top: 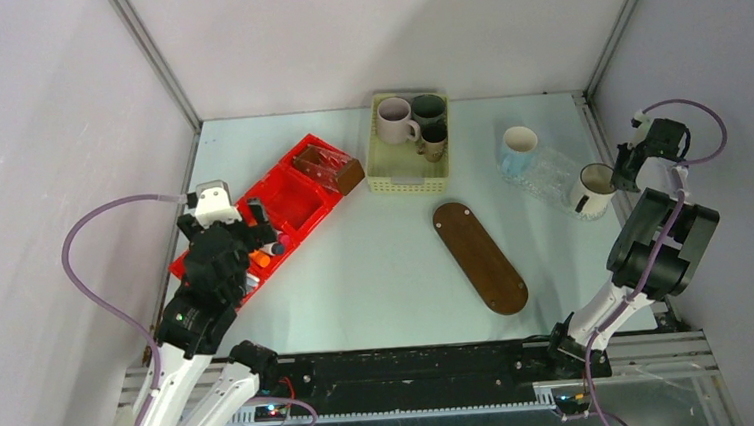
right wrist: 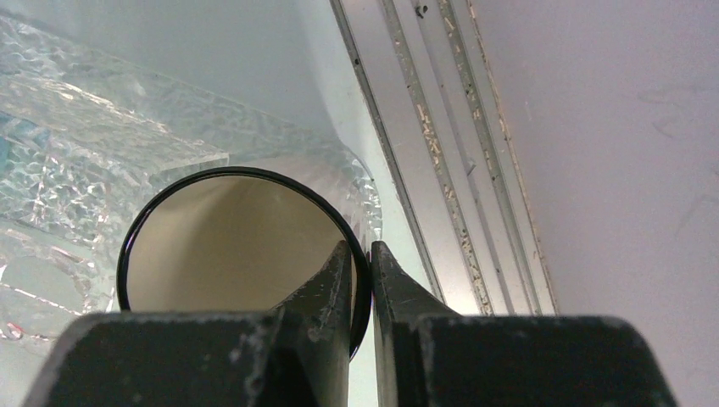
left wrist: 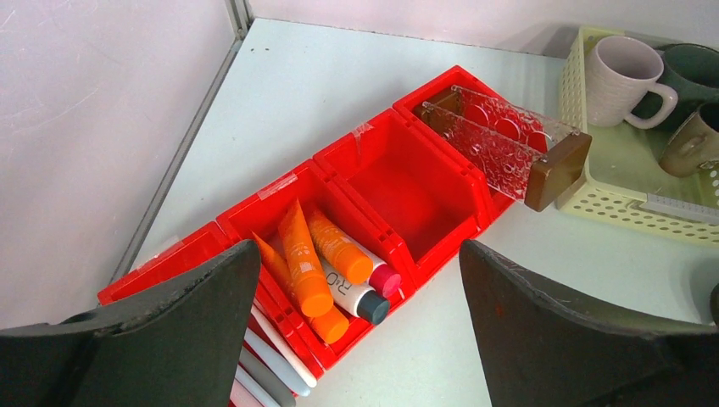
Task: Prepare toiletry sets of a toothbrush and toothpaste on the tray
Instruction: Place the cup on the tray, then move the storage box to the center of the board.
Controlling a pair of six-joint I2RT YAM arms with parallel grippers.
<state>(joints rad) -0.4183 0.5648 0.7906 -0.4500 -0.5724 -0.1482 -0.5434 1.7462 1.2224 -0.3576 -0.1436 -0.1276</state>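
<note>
Right pincer (right wrist: 363, 254): clenched astride the mug (right wrist: 229, 246) rim, my hold for lifting it.
Left pincer (left wrist: 356, 254): released wide over toothpaste tubes (left wrist: 303, 263), which I judge next.

Five mugs (top: 396, 119) stand on the tabletop (top: 377, 273): three in the one basket (top: 391, 177) at its far edge, two near its right edge. One red bin (left wrist: 407, 182) holds three orange tubes (left wrist: 298, 254) and two white tubes (left wrist: 349, 292). One tray (top: 479, 256).
</note>
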